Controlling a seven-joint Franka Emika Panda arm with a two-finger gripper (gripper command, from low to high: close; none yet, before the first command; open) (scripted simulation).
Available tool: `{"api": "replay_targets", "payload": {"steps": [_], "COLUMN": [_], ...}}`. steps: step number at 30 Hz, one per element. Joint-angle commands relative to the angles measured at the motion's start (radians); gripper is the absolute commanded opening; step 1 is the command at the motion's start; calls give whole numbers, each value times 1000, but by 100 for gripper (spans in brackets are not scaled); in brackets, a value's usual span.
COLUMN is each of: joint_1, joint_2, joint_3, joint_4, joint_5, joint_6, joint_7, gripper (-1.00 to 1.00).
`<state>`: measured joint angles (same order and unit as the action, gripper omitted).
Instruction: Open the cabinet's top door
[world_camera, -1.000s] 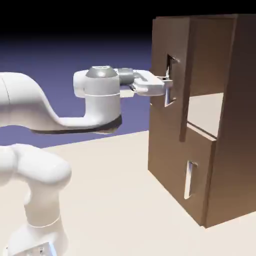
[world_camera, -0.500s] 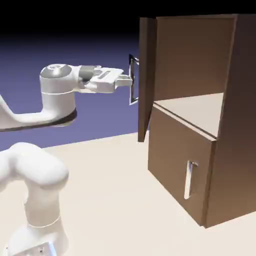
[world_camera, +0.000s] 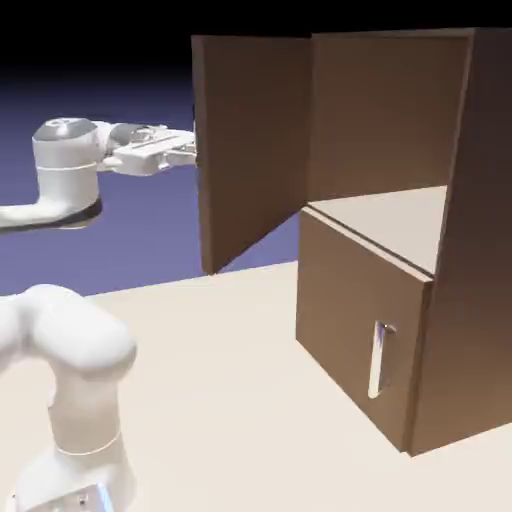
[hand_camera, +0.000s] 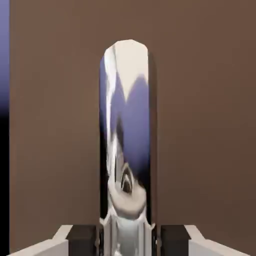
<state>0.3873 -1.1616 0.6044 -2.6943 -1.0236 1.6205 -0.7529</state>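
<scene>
Where the brown wooden cabinet (world_camera: 365, 310) fills the exterior view's right, its top door (world_camera: 253, 145) stands swung wide open, hinged along the front edge of the upper compartment and reaching toward the exterior view's left.

Item: one upper compartment, exposed, with a pale floor panel (world_camera: 385, 220).

Item: one lower door (world_camera: 355, 310), closed, fitted with a vertical silver handle (world_camera: 377, 358).

Item: one long handle (hand_camera: 127, 125), polished and reflective, upright in the hand view against the brown panel of the top door.

Item: one two-finger gripper (hand_camera: 128, 242), closed on the long handle, a fingertip to either side of the bar; the jaws stand apart only by the bar's width.

Item: one white arm (world_camera: 65, 185), at the exterior view's left, its hand level with the upper part of the top door.

Item: one pale table (world_camera: 230, 400), beneath cabinet and arm.
</scene>
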Motion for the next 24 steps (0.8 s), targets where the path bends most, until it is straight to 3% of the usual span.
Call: {"api": "replay_targets", "payload": {"steps": [1, 13, 24], "joint_1": [-18, -388, -787], "joint_2": [20, 227, 239], "joint_3": [36, 457, 745], "joint_4": [27, 435, 795], "joint_5": [27, 262, 364], "joint_6": [-32, -415, -654], "joint_7": [5, 47, 3], "gripper": [-100, -100, -100]}}
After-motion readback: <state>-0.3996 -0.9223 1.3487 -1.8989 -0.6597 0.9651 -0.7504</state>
